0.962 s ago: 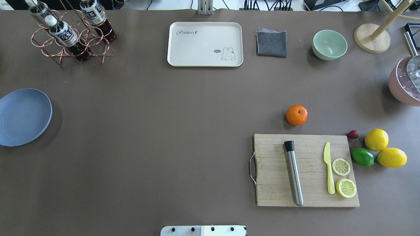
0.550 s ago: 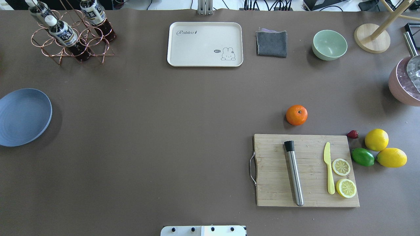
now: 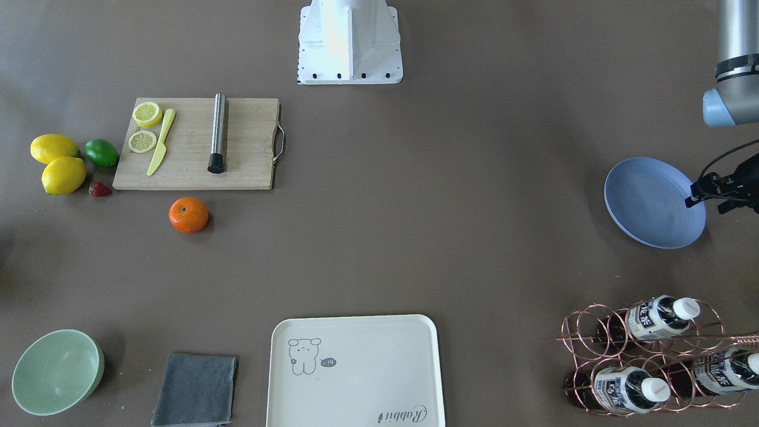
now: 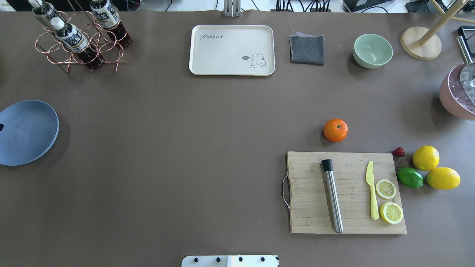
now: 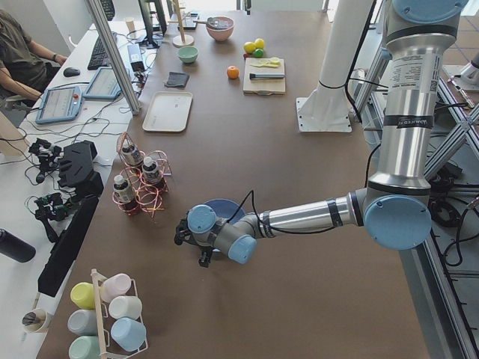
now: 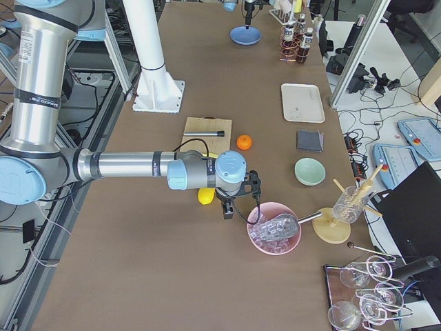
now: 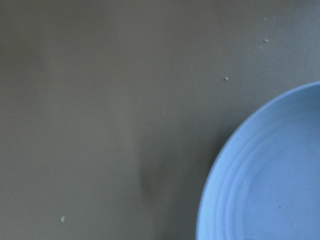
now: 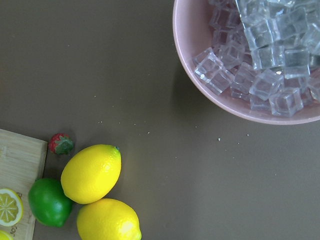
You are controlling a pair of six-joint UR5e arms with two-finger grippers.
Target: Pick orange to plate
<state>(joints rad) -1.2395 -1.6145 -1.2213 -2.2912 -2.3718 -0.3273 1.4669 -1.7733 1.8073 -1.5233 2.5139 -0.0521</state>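
Note:
The orange [image 4: 335,130] lies on the brown table just beyond the cutting board [image 4: 311,207]; it also shows in the front-facing view [image 3: 188,214], with nothing touching it. The periwinkle-blue plate [image 4: 29,131] sits far off at the table's left end and holds nothing [image 3: 652,201]. My left gripper [image 3: 707,198] hangs at the plate's outer rim [image 5: 193,245]; its jaws are mostly open; I cannot tell whether they are moving. My right gripper [image 6: 229,205] hovers between the lemons and the ice bowl, well away from the orange; it is fully open.
On the board lie a steel muddler [image 4: 332,196], a yellow knife [image 4: 372,191] and lemon slices. Two lemons [image 4: 426,158], a lime [image 4: 410,177] and a strawberry sit to its right. The pink ice bowl [image 8: 250,60], cream tray [image 4: 232,50], grey cloth, green bowl [image 4: 372,50] and bottle rack [image 4: 79,37] line the far side.
A small dark tip of my left gripper has come into the overhead view at the plate's left edge. The orange and everything else lie unmoved.

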